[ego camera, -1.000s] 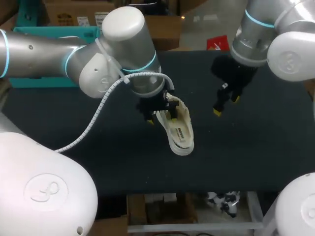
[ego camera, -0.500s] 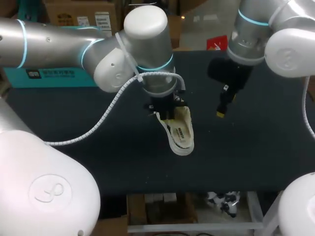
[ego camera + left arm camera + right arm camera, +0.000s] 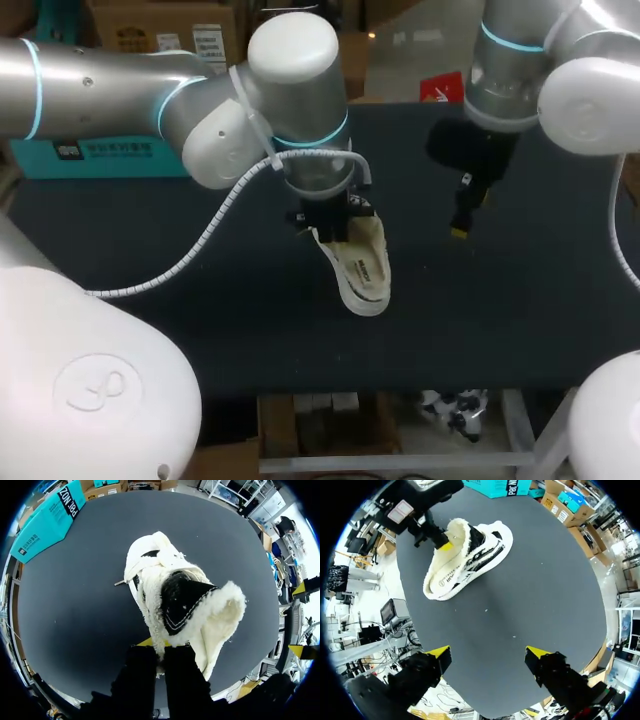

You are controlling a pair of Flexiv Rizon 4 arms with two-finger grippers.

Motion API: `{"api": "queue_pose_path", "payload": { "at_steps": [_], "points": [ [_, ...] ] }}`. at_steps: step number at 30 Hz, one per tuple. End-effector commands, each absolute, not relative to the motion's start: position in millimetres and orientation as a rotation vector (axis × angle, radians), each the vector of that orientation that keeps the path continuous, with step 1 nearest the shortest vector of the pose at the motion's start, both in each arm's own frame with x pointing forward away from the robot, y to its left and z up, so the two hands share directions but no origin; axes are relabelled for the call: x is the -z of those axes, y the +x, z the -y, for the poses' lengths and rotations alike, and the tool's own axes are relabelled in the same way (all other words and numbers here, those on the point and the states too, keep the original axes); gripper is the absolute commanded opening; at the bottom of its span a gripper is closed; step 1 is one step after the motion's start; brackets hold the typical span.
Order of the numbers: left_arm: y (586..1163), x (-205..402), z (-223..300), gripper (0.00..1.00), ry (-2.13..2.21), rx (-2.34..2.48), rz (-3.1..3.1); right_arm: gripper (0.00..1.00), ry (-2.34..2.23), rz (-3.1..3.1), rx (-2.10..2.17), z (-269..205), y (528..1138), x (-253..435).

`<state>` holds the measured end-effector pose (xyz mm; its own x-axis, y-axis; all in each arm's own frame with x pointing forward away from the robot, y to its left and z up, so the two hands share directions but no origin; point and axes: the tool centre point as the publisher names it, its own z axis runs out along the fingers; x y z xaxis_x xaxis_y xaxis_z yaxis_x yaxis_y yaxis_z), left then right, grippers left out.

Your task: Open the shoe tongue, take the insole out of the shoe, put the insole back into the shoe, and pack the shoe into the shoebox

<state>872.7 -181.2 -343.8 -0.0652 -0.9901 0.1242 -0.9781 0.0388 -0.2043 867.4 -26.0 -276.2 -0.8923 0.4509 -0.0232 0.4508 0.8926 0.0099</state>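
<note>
A cream shoe (image 3: 362,268) with fleecy lining lies near the middle of the dark counter (image 3: 200,330), its heel toward the near edge and its toe toward the far edge. The left tool (image 3: 333,222) comes down onto the collar, and in the left wrist view its fingers (image 3: 142,672) stand close together, clenched on the fleece rim of the shoe (image 3: 175,595) where the lining folds outward. A black outer panel of the shoe shows just ahead of them. Whether the sole rests flat on the counter or is tipped up slightly cannot be told. The right tool (image 3: 463,222) hangs over bare counter toward the far right, apart from the shoe. In its own wrist view its two yellow tips (image 3: 439,652) are spread wide and released, holding nothing. There the shoe (image 3: 470,560) lies ahead of it with the left tool (image 3: 442,542) at the shoe's collar. A teal box (image 3: 100,155) stands at the far left corner of the counter, well apart from the shoe.
</note>
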Motion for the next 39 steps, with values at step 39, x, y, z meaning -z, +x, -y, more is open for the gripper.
{"api": "queue_pose_path", "payload": {
  "at_steps": [39],
  "points": [
    [981.8,176.2,68.5,0.00,-0.716,0.460,-2.542,1.00,-0.414,-2.869,-0.060,74.8,863.5,195.2]
  ]
}}
